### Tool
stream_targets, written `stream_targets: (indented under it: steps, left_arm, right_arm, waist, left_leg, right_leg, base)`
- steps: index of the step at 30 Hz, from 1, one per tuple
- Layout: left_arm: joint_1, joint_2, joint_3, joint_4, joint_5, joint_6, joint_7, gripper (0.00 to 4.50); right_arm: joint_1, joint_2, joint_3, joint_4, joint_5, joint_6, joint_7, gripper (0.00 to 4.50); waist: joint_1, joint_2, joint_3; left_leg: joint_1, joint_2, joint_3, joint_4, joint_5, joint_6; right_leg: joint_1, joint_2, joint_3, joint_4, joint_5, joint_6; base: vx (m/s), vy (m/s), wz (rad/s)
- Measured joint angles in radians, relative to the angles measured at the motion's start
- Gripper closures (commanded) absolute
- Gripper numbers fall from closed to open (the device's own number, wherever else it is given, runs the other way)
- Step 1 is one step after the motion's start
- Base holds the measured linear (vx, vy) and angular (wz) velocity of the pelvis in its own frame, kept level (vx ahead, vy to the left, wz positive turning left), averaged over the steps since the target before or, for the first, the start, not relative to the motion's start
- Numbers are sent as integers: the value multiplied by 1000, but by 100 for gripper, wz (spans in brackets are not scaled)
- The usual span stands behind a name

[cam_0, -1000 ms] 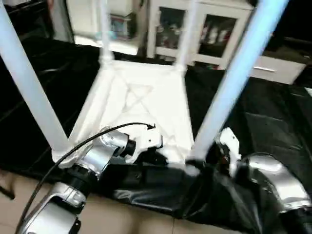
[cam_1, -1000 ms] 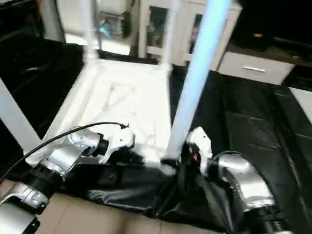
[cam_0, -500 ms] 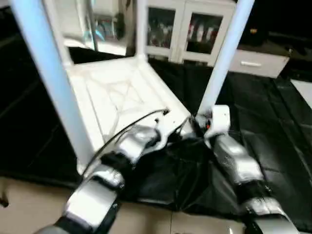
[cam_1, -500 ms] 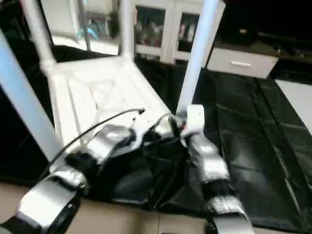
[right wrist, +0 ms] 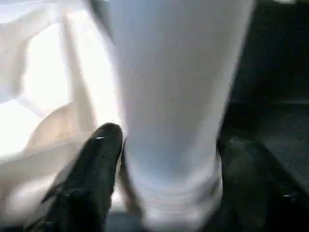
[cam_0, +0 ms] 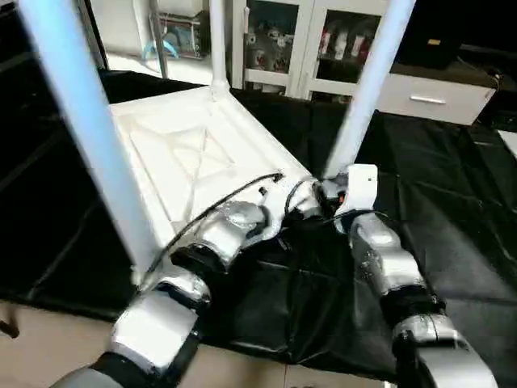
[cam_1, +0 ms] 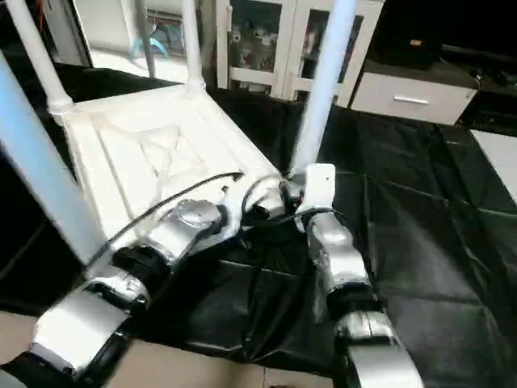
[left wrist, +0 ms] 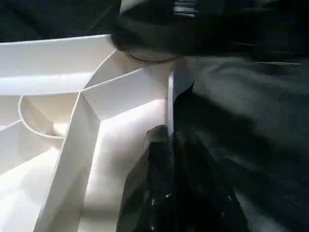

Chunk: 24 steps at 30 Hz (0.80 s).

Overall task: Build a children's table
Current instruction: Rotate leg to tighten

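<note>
Tabletop (cam_0: 186,153) has swung; both arms now meet at its near corner.

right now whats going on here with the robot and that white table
The robot is turning a children's table. The white tabletop lies upside down on black sheeting, with all four legs standing up in its corner sockets. The left gripper is shut on the tabletop's near rim beside a corner. The right gripper has its fingers either side of the base of the near right leg.
</note>
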Motion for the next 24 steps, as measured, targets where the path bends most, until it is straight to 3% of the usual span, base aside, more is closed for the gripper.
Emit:
stream_targets:
  steps: [2,7,10,13,19,24]
  left_arm:
    - [40,57,-12,-67,0,-23,-101,450]
    - [128,170,-62,-240,-34,-39,-397,450]
    - [155,217,-87,-300,-54,-43,-510,450]
    - [179,253,-106,-347,-79,-55,-602,450]
    - [234,321,-118,-449,-113,-20,-743,450]
    - [243,342,-135,-485,-121,-5,-791,450]
  right_arm:
    - [42,-38,32,-91,5,23,63,74]
    - [103,-167,71,-268,59,105,292,36]
    - [174,-292,106,-368,120,145,501,11]
    - [226,-411,128,-426,155,145,707,4]
    - [295,-525,186,-455,165,138,918,4]
    - [304,-532,210,-494,166,153,968,4]
  waist:
    - [3,-1,1]
    - [44,0,1]
    - [58,-2,1]
    - [63,-4,1]
    - [64,-6,1]
    - [66,-4,1]
  left_leg:
    - [-2,3,-1,-1,1,-2]
    - [-2,5,0,-1,1,-3]
    - [-2,3,6,1,1,-4]
    - [-2,1,16,3,-1,-1]
    - [-3,3,18,3,-3,-7]
    - [-1,3,18,5,-3,-8]
  right_leg:
    - [-3,3,-1,0,1,-1]
    - [-6,4,-2,1,0,-1]
    - [-5,0,1,-1,0,-2]
    - [-5,-5,3,-1,0,-2]
    - [-5,-5,3,1,0,-1]
    - [-5,-5,3,2,0,-2]
  base:
    - [0,0,0]
    - [0,0,0]
    - [0,0,0]
    - [0,0,0]
    - [0,0,0]
    - [0,0,0]
